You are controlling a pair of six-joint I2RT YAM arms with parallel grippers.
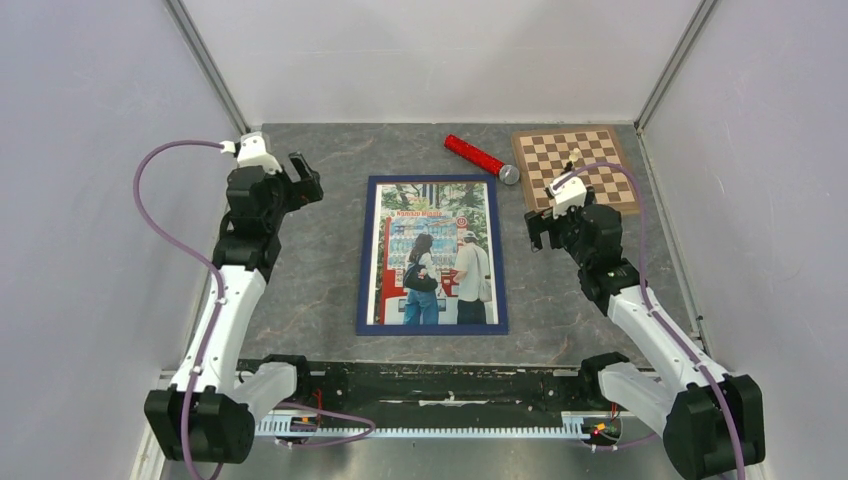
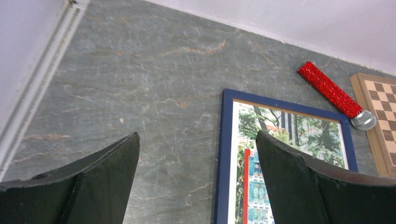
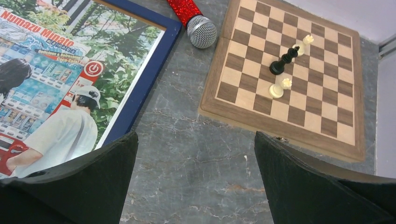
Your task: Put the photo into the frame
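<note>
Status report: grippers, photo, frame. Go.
Left gripper open, empty. Right gripper open, empty. Photo lying flat inside frame. Microphone, chessboard beyond far right corner, clear of frame.

Bright, even, diffuse from above; shadows faint and soft; sharp far off, slightly soft at near edge.

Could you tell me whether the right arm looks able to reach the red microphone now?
Probably yes: the right hand is open, and bare table lies between it and the microphone beside the chessboard.
</note>
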